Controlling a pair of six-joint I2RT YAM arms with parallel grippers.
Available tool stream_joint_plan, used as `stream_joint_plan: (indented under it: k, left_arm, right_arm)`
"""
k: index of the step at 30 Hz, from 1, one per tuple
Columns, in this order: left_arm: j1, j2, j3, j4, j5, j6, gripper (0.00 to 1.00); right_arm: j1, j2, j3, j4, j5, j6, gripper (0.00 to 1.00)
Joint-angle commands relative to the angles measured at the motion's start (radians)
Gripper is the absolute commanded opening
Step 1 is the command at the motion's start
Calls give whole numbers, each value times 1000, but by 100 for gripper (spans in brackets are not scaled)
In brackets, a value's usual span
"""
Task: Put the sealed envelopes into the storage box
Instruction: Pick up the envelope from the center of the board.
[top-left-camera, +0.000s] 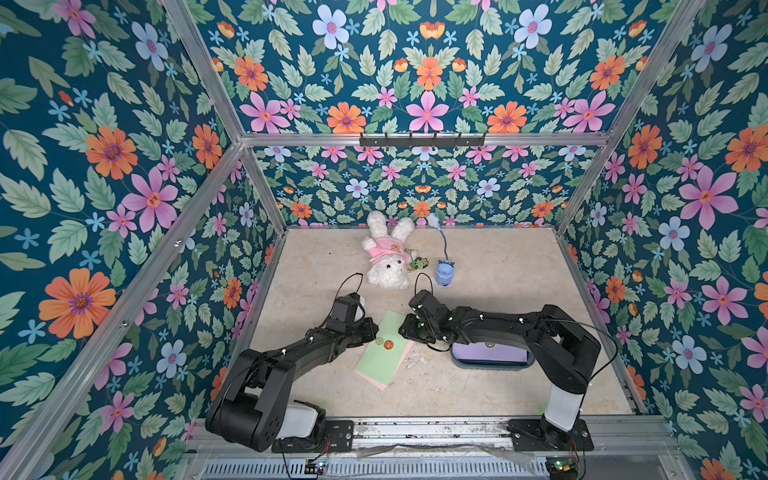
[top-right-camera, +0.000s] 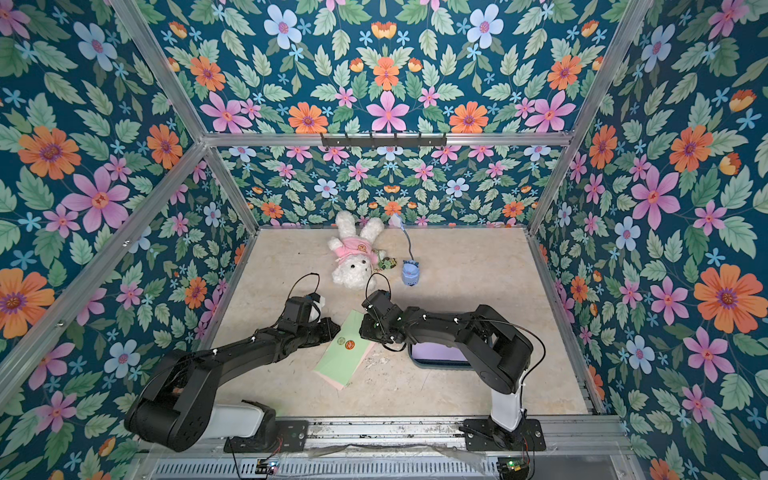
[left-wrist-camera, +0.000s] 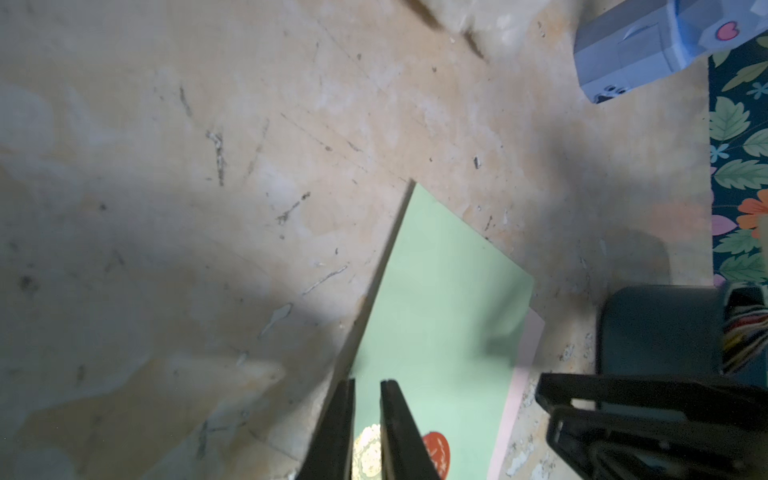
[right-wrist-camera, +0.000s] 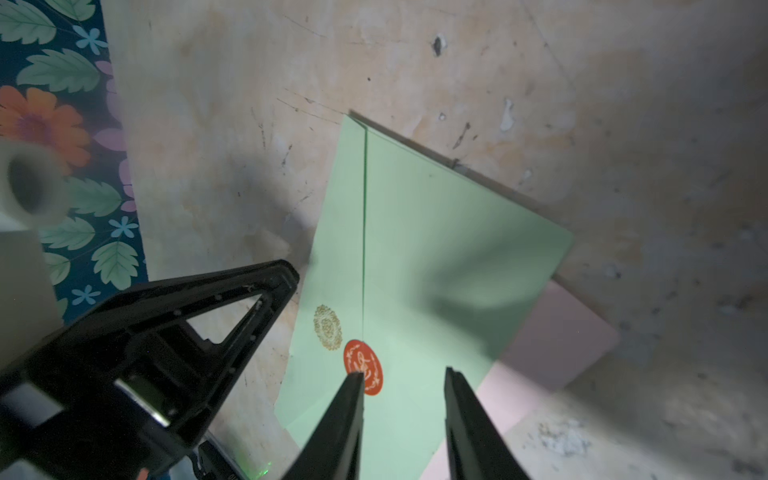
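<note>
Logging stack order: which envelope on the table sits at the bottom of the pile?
The pink envelope. It lies flat under the green envelope, and only its edges show past the green.

Plush bunny (top-left-camera: 388, 257): white with a pink top, face up, beyond my left gripper (top-left-camera: 371, 329) and well apart from it.
Green trinket (top-left-camera: 417, 262): against the bunny's side.
Light-blue toy cup (top-left-camera: 444, 274): beyond my right gripper (top-left-camera: 405, 326), near the bunny.
Cord (top-left-camera: 443, 241): runs from the cup toward the back wall.
Tabletop (top-left-camera: 519, 270): beige and scuffed beneath my grippers.
Walls (top-left-camera: 124, 166): floral paper.
</note>
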Motion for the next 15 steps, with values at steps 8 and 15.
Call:
stream_joint_plan:
  k: [8,15]
  left_arm:
    - [0,41,-3,-1,-3,1,17]
    - [0,62,-1,-14,1,1,15]
  right_arm:
    - [3,30,-17,-15,1,23,39]
    - [2,31,-18,-16,-6,50,40]
